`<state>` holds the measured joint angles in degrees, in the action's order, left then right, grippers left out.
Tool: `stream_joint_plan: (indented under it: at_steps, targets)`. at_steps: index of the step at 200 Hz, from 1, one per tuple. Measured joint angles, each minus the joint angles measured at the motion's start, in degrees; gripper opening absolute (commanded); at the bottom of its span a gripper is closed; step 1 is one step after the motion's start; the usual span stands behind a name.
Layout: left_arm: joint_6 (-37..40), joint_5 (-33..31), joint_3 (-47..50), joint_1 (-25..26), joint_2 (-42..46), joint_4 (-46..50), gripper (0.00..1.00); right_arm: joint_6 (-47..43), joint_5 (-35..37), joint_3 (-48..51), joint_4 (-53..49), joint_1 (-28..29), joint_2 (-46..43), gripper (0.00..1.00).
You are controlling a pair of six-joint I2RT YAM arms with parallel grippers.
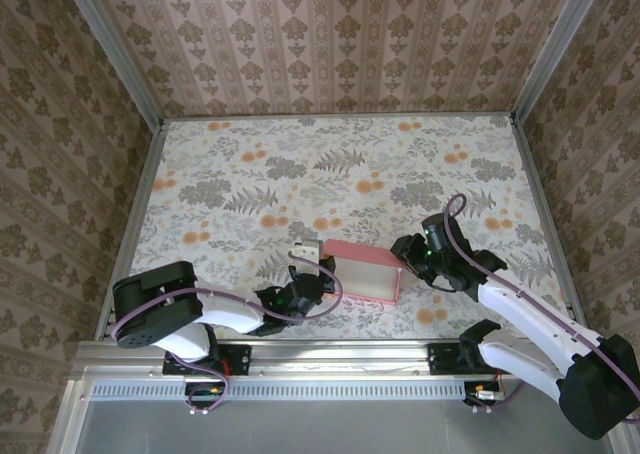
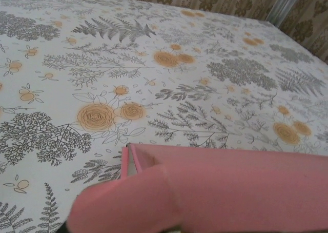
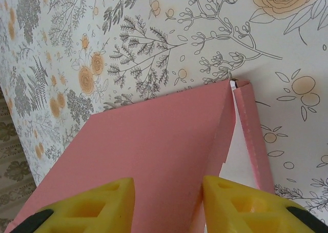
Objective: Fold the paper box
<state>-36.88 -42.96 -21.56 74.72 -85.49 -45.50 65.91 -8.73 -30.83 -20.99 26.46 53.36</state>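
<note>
Two arms flank one shallow pink cardboard paper box point(image 1: 362, 274), whitish inside, which sits low and centre in the top view on the floral-print surface point(image 1: 300, 164). Box long axis runs left-right across the frame, slightly tilted, far wall up, open face showing.

The left pincer point(image 1: 308, 274) is at the box's left end and the right pincer point(image 1: 408, 254) is at its right end, so the box lies directly between them. Both are about equally near, each right against its end.

Right pincer: yellow pads point(image 3: 97, 207) stand apart at a moderate gap, straddling a pink panel next to a folded corner flap, with no visible clamp. Left pincer: wrist view has a curled pink flap across the bottom and the jaws hidden, so can't tell if it grips.

Left arm is folded low, its forearm running right along the bottom edge of the surface. Right arm reaches up-left from the lower-right base, elbow bent, wrist turned in toward the box end.

Next move likely is the left pincer opening and backing away from the box's left end.
</note>
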Motion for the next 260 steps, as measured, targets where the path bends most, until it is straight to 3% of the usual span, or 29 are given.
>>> stream_joint_plan:
  at_steps: [58, 81, 99, 149, 195, 260]
  targets:
    - [-2.6, 2.9, 0.5, 0.9, 7.5, 7.6, 0.53, -0.2, -1.2, 0.3, 0.3, 0.1, -0.3, 0.40]
    - [-2.4, 5.1, 1.3, 1.0, 12.5, 12.9, 0.76, -0.2, -1.4, 0.3, 0.7, 0.2, -0.3, 0.40]
    - [-2.8, 7.6, 3.3, 0.9, 16.8, 16.1, 0.99, -0.3, -1.7, 0.3, 1.2, 0.3, -0.3, 0.39]
    - [-1.9, 15.3, 6.0, 0.8, 30.2, 27.6, 1.00, -0.4, -2.1, 0.3, 1.6, 0.6, 0.3, 0.38]
    - [2.7, 26.6, 5.7, 0.8, 40.2, 38.3, 1.00, -0.6, -2.1, 0.3, 1.6, 0.9, 1.1, 0.38]
    - [4.3, 37.1, -2.4, -2.0, 56.0, 55.8, 0.99, -2.1, -2.0, 0.3, 1.6, 1.6, 2.6, 0.35]
